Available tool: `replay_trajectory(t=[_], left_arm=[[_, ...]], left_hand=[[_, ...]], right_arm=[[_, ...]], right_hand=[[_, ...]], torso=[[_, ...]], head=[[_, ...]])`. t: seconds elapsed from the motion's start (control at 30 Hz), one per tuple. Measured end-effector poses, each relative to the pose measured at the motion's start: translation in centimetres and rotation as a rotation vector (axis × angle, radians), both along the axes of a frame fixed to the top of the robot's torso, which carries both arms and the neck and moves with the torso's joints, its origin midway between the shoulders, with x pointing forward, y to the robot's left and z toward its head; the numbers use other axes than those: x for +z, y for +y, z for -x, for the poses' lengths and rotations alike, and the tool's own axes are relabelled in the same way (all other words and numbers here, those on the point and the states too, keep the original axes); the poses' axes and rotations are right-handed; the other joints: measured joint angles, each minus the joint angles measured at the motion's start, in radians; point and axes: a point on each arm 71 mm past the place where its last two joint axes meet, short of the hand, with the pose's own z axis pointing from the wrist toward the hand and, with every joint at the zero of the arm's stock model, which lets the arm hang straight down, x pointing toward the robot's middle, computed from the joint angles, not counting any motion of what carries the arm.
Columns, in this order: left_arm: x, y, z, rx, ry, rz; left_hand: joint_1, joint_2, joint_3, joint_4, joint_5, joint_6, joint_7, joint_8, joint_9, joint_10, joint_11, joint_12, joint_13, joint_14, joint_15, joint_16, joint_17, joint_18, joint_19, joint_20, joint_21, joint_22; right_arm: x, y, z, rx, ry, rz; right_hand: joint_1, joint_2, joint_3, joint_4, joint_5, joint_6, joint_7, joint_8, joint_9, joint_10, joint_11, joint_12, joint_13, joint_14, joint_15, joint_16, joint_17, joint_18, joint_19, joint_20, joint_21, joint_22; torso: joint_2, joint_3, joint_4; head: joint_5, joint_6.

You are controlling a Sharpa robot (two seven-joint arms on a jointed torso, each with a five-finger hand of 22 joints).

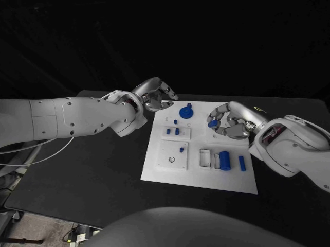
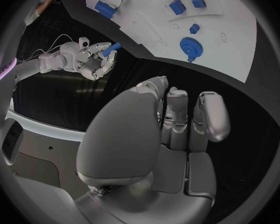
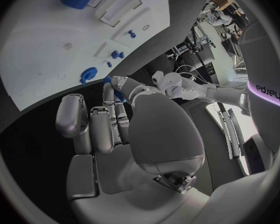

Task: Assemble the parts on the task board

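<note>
The black worktop (image 1: 91, 175) is carrying the white rectangular task board (image 1: 198, 177) at its middle. The silver many-fingered left hand (image 1: 156, 95) is hovering at the board's far left corner, fingers curled in and grasping nothing. The silver many-fingered right hand (image 1: 230, 121) is poised over the board's far right part, pinching a small blue peg-like part (image 1: 213, 123) at its fingertips; the left wrist view also shows this pinch (image 2: 112, 47).

On the board, a blue cylinder (image 1: 224, 160) is lying beside an open rectangular recess (image 1: 206, 158) near the near right corner, with a slimmer blue pin (image 1: 242, 163) just beside it toward the right edge. A blue toothed gear wheel (image 1: 186, 111) is standing near the far edge.

Risk, as judged: the fingertip pinch looks shallow, so the part may be slipping or tilting during lowering, then jamming in its seat or dropping and rolling across the board. The idle left hand is near the gear and could be nudging it if moved carelessly.
</note>
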Motion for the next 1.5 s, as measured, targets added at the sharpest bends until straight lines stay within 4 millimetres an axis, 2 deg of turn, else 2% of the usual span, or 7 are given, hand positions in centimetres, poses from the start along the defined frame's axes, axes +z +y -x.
replay_trajectory(t=[0.1,0.13,0.4,0.63,0.73,1.1,1.5], left_arm=[[-0.1,-0.1,0.0,0.000,0.002,0.000],[-0.1,-0.1,0.0,-0.001,0.002,0.000],[-0.1,-0.2,0.0,-0.001,0.005,0.000],[-0.2,0.0,0.0,0.004,0.008,-0.001],[-0.2,0.0,0.1,0.006,0.009,-0.001],[-0.2,0.2,0.1,0.010,0.011,-0.001],[-0.2,0.1,0.1,0.011,0.013,-0.001]], left_hand=[[0.000,0.000,0.000,0.000,0.000,0.000,0.000,0.000,0.000,0.000,0.000,0.000,0.000,-0.003,0.003,-0.006,-0.003,0.000,-0.004,0.004,0.000,0.000],[0.000,0.000,0.000,0.000,0.000,0.000,0.000,0.000,0.000,0.000,0.000,0.000,0.000,-0.003,0.003,-0.006,-0.003,0.000,-0.004,0.004,-0.002,0.000],[-0.004,0.004,0.003,-0.003,0.000,0.000,0.000,0.000,0.000,0.000,0.000,0.000,0.000,-0.007,0.000,-0.012,-0.011,0.000,-0.007,0.000,-0.008,0.000],[-0.004,0.004,0.006,0.000,0.000,0.000,0.000,0.000,0.000,0.000,0.000,0.000,0.000,-0.007,0.000,-0.012,-0.013,0.000,-0.007,0.000,-0.008,0.000],[-0.004,0.004,0.006,0.000,0.000,0.000,0.000,0.000,0.000,0.000,0.000,0.000,0.000,-0.010,0.003,-0.018,-0.018,0.000,-0.007,0.000,-0.014,0.000],[-0.004,0.004,0.006,0.000,0.000,0.000,0.000,0.000,0.000,0.000,0.000,0.000,0.000,-0.010,0.003,-0.018,-0.019,0.000,-0.007,0.000,-0.014,0.000],[-0.004,0.004,0.006,0.000,0.000,0.000,0.000,0.000,0.000,0.000,0.000,0.000,0.000,-0.010,0.003,-0.018,-0.019,0.000,-0.007,0.000,-0.014,0.000]], right_arm=[[-0.2,1.3,1.1,0.037,0.047,0.003],[-0.3,1.7,1.5,0.050,0.062,0.004],[-1.2,5.9,4.3,0.164,0.162,0.019],[-1.8,8.8,5.8,0.231,0.213,0.040],[-2.4,9.8,6.4,0.252,0.236,0.054],[-4.7,11.6,7.1,0.273,0.278,0.109],[-6.0,11.8,6.9,0.262,0.260,0.152]], right_hand=[[-0.001,0.001,0.000,0.000,-0.005,-0.005,0.003,-0.001,0.001,0.001,0.001,-0.004,-0.003,0.000,0.000,0.000,-0.001,0.000,-0.007,0.000,-0.002,0.000],[-0.001,0.001,0.000,0.000,-0.005,-0.006,0.003,-0.005,0.030,0.002,0.002,-0.007,-0.003,-0.001,0.001,0.000,-0.003,0.000,-0.007,0.000,-0.006,0.000],[-0.005,-0.003,0.000,0.000,-0.009,-0.008,0.001,-0.009,0.031,0.002,0.002,-0.014,-0.007,-0.004,0.004,0.000,-0.002,0.000,-0.011,0.004,-0.008,0.000],[-0.005,-0.003,0.003,0.003,-0.009,-0.014,0.002,-0.015,0.059,-0.002,0.009,-0.026,-0.014,-0.004,0.004,0.000,-0.003,0.000,-0.011,0.004,-0.014,0.000],[-0.009,-0.007,0.003,0.003,-0.013,-0.020,0.004,-0.019,0.131,-0.002,0.009,-0.035,-0.018,-0.006,0.006,0.000,-0.008,0.000,-0.018,0.004,-0.020,0.000],[-0.013,-0.003,0.005,0.006,-0.015,-0.022,0.003,-0.029,0.152,-0.006,0.016,-0.045,-0.024,-0.007,0.007,0.000,-0.010,0.000,-0.022,0.008,-0.024,0.000],[-0.013,-0.003,0.005,0.006,-0.015,-0.023,0.003,-0.034,0.152,-0.007,0.019,-0.049,-0.026,-0.007,0.007,0.000,-0.010,0.000,-0.022,0.008,-0.024,0.000]], torso=[[0.000,0.0002,-0.0002],[0.000,0.0002,-0.0002],[0.001,0.0005,0.0007],[0.001,0.0005,0.0016],[0.001,0.0004,0.0017],[0.000,0.0003,0.0006],[0.001,0.0004,0.0001]], head=[[0.003,0.000],[0.004,0.000],[0.023,0.000],[0.039,0.000],[0.043,0.000],[0.053,0.000],[0.053,0.000]])
